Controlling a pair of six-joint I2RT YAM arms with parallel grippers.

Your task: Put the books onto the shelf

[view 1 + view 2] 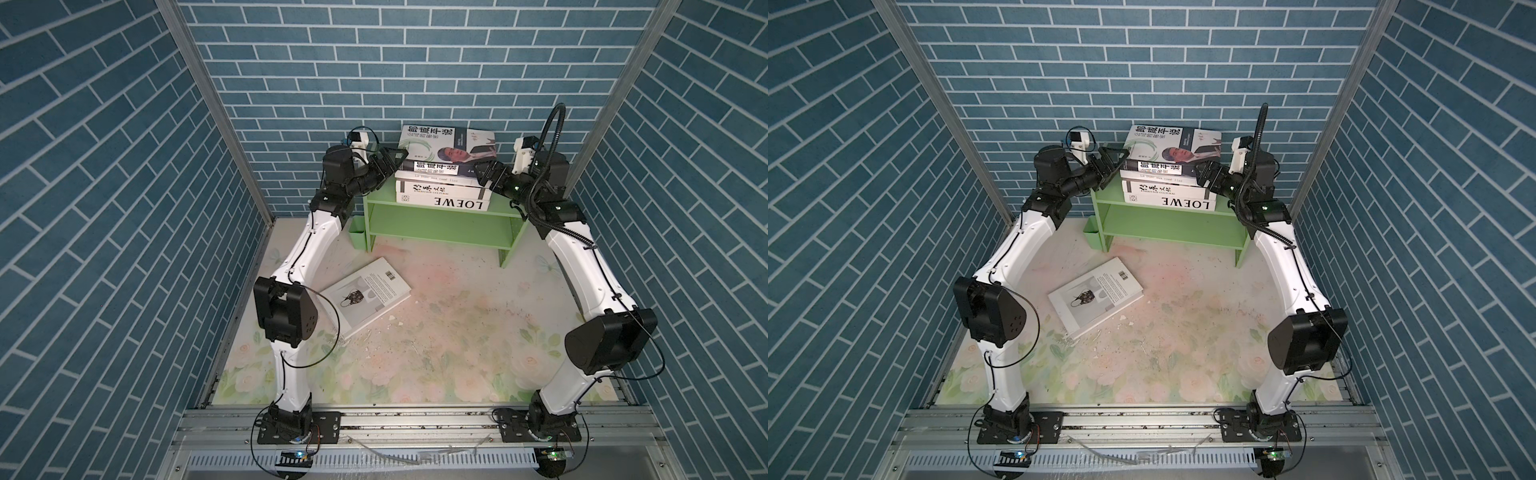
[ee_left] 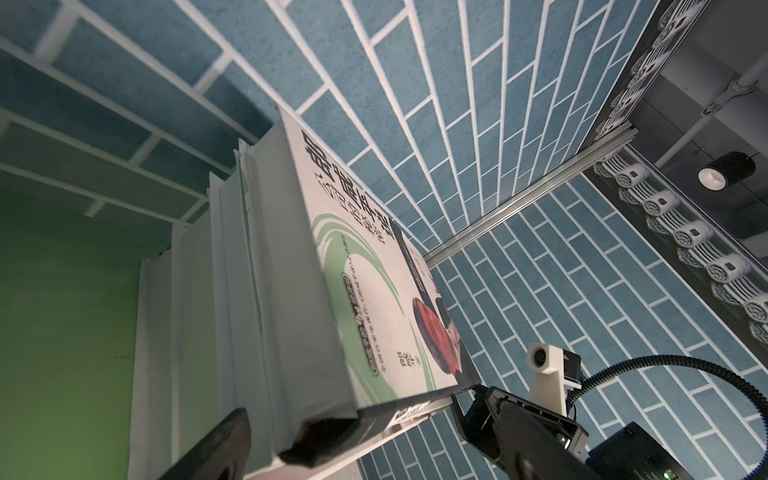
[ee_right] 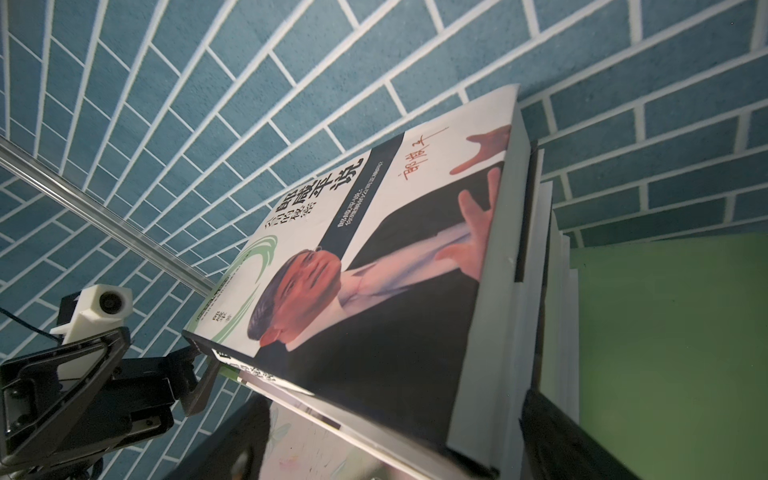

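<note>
Left gripper [image 1: 388, 161] spread wide at left end of four thick white-covered books [image 1: 442, 195], right gripper [image 1: 481, 169] spread wide at right end; I pinch nothing. Books piled flat on top tier of light green wooden shelf [image 1: 436, 226], portrait-cover book [image 1: 446, 143] uppermost. Shelf at back edge of floral tabletop [image 1: 457, 332]. Fifth white book [image 1: 365, 293] flat near tabletop's left edge.

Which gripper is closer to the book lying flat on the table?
Left. The left gripper is at the left end of the stack, above the book; the right gripper is at the stack's right end, farther off.
</note>
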